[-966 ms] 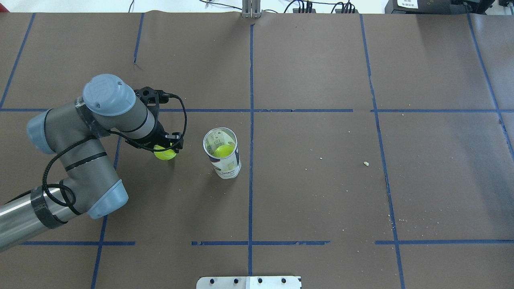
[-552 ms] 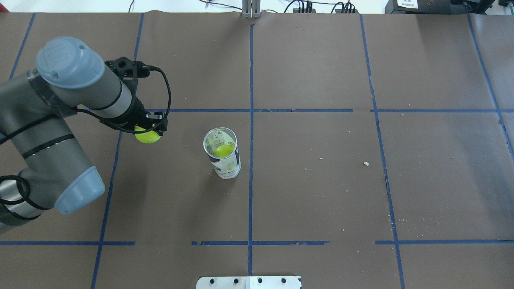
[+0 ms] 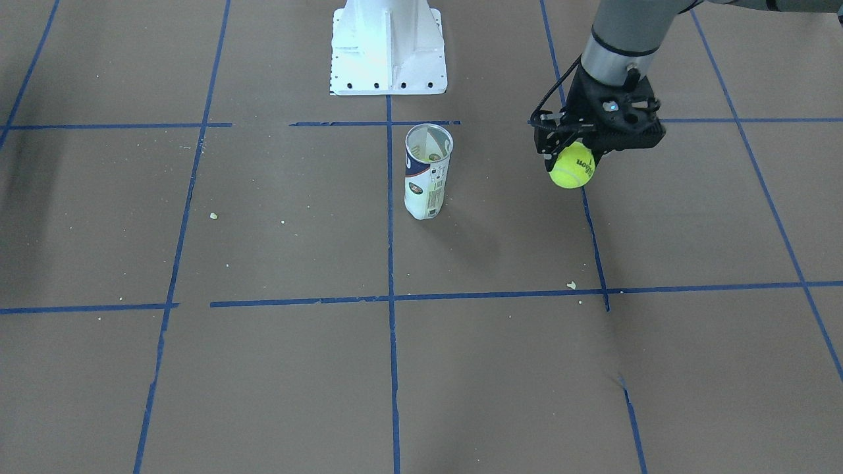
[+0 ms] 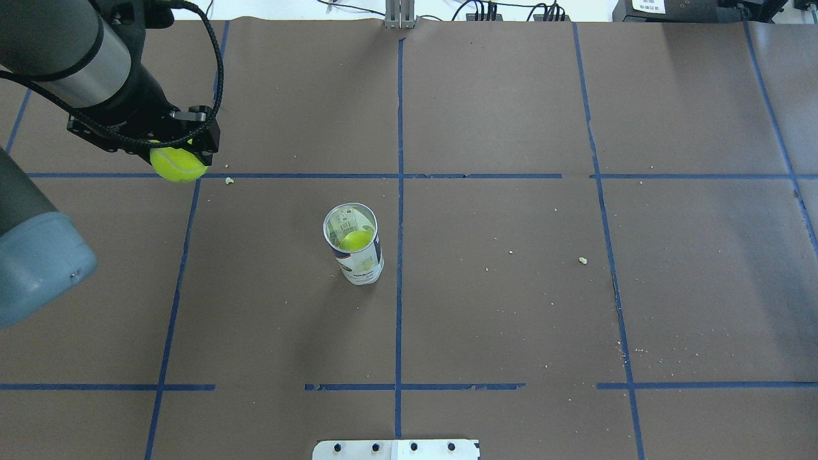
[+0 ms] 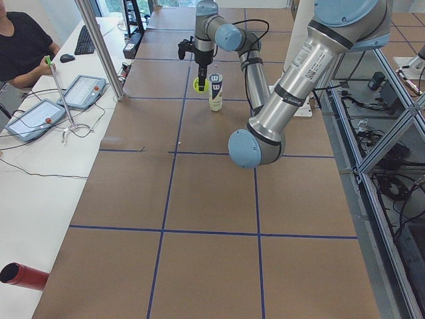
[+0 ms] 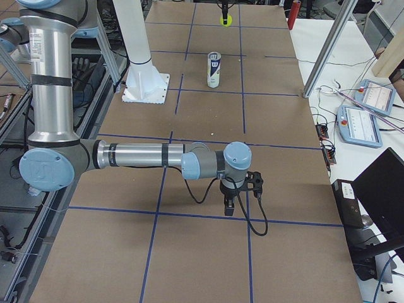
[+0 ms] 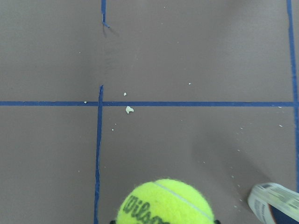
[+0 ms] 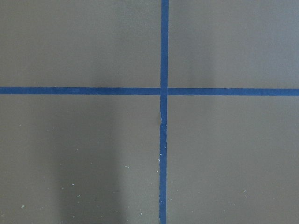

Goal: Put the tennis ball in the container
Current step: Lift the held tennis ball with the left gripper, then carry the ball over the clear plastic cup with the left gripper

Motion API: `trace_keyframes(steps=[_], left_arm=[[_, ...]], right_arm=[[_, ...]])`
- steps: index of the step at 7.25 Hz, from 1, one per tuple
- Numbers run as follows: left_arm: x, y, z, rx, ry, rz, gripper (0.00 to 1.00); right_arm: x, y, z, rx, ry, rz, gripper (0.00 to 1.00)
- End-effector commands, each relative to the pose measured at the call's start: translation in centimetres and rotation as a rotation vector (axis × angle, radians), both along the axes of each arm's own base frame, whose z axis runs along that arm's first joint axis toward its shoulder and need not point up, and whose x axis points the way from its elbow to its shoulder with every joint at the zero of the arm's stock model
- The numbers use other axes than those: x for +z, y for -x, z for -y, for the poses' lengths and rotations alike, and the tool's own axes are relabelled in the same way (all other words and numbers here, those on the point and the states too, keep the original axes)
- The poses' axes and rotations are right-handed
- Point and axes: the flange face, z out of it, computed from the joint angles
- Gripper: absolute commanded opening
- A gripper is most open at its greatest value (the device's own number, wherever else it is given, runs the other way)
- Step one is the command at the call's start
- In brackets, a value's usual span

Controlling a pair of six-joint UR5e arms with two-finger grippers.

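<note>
A yellow-green tennis ball [image 4: 179, 165] with dark lettering hangs in the air, with my left gripper [image 4: 177, 155] shut on it. In the front-facing view the ball [image 3: 571, 166] sits under the black gripper [image 3: 574, 158], well to the side of the container [image 3: 428, 172]. The container [image 4: 353, 244] is a clear tube with a white and dark-blue label, upright near the table's middle, open at the top. Another yellow-green ball [image 4: 356, 240] lies inside it. The left wrist view has the held ball [image 7: 163, 204] at the bottom and the tube [image 7: 274, 205] at the lower right. My right gripper [image 6: 235, 197] appears only in the right side view; I cannot tell whether it is open or shut.
Brown paper with blue tape lines [image 4: 399, 191] covers the table. The white robot base [image 3: 388, 46] stands behind the tube. Small crumbs [image 4: 582, 260] are scattered about. An operator [image 5: 20, 46] sits at a side desk with tablets. The right arm stretches low over the table's right end.
My left arm has risen, carrying the ball. The tube and the ball inside it have not moved.
</note>
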Motion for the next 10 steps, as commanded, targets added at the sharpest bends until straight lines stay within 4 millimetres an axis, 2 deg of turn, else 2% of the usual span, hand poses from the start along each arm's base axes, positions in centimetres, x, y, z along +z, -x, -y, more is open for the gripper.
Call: trace_keyframes(steps=[1,2,3,4,5,7,10], left_arm=[[-5.1,-2.5,-0.5,-0.038,0.119,-0.071,0.00],[-7.9,-6.3,-0.7,-0.031,0.162,-0.077,0.00],[-9.7,-9.9,-0.4,-0.017,0.203,-0.069,0.00],[-9.9,-13.3,-0.9,0.007,0.211,-0.076,0.00],[-9.7,-15.0,-0.9,0.003,0.221,-0.088,0.00],[-8.9,-16.4,0.1,0.005,0.218,-0.089,0.00],[-7.1,-16.4,0.2,0.005,0.224,-0.079,0.00]], right_arm=[[0.0,0.0,0.0,0.000,0.000,0.000,1.00],[0.0,0.0,0.0,0.000,0.000,0.000,1.00],[0.0,0.0,0.0,0.000,0.000,0.000,1.00],[0.0,0.0,0.0,0.000,0.000,0.000,1.00],[0.0,0.0,0.0,0.000,0.000,0.000,1.00],[0.0,0.0,0.0,0.000,0.000,0.000,1.00],[0.0,0.0,0.0,0.000,0.000,0.000,1.00]])
